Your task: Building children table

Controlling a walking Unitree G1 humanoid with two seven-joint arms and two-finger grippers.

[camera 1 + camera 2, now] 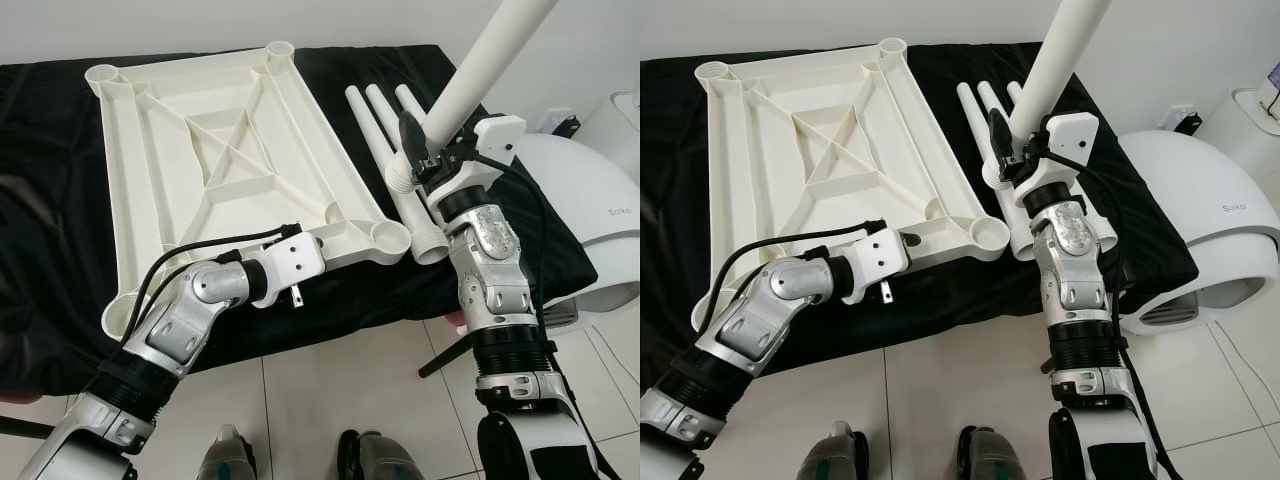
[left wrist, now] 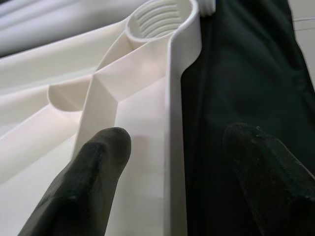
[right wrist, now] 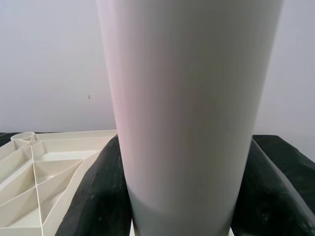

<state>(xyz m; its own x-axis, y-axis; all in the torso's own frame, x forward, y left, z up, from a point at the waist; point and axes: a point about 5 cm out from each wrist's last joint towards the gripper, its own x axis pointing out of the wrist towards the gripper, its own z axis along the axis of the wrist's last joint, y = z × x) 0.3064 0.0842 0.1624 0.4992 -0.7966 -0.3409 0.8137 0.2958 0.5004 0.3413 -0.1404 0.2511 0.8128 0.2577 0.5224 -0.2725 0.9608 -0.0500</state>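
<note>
The white table top point(image 1: 120, 180) lies upside down on a black cloth point(image 1: 40, 250), ribs facing up. My left gripper point(image 2: 177, 135) is open at its near right rim, one finger point(image 2: 93, 172) inside the top and the other over the cloth, close to the threaded corner socket point(image 1: 388, 238). My right gripper point(image 1: 425, 150) is shut on a white table leg point(image 1: 480, 70), held steeply tilted above the cloth with its threaded end point(image 1: 400, 180) down. Three more legs point(image 1: 380, 140) lie side by side on the cloth beneath it.
A rounded white appliance point(image 1: 590, 220) stands on the floor at the right, close to my right arm. Pale floor tiles point(image 1: 330, 390) run along the near edge of the cloth-covered surface, with my feet point(image 1: 225, 460) below. A white wall is behind.
</note>
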